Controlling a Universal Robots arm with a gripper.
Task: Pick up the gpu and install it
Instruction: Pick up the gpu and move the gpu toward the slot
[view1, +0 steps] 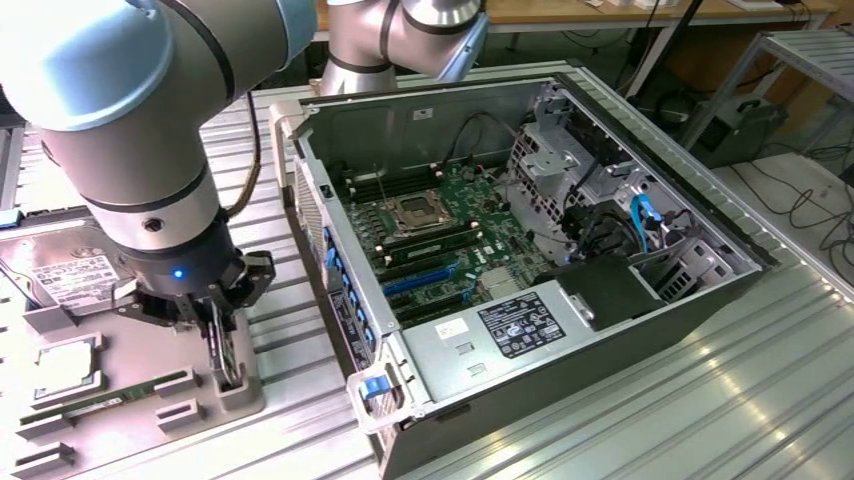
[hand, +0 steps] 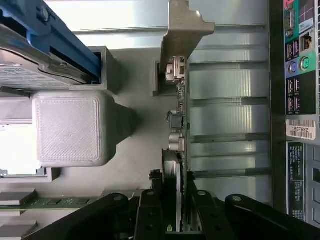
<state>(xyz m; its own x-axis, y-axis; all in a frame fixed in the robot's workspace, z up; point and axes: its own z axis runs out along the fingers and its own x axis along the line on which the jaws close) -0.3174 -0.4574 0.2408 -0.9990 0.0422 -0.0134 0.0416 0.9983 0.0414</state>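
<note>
A grey holder (view1: 254, 398) sits on the ribbed metal surface (view1: 694, 400), on the exterior view's left of the open computer case (view1: 561, 400). Its pocket farthest from the case holds a silver hard drive (view1: 60, 275) with a white label. In the next pockets toward the case lie a square processor (view1: 67, 368) and a long green memory stick (view1: 114, 400).

In the holder's slot nearest the case, the gpu (view1: 232, 372) stands on its edge. The gripper (view1: 220, 345) is lowered over it. In the wrist view the gpu (hand: 181, 130) shows edge-on, with its silver bracket (hand: 185, 30) at the end away from the gripper (hand: 177, 220). The dark fingers (hand: 150, 215) are drawn in on both faces of the card and pinch it, while the card sits in its slot beside the case's rear ports (hand: 297, 75).

The case lies on its side with the panel off. Inside are a green motherboard (view1: 454, 230) with blue expansion slots (view1: 420, 280). A grey power supply (view1: 514, 325) with a black label fills the near corner in the exterior view.
</note>
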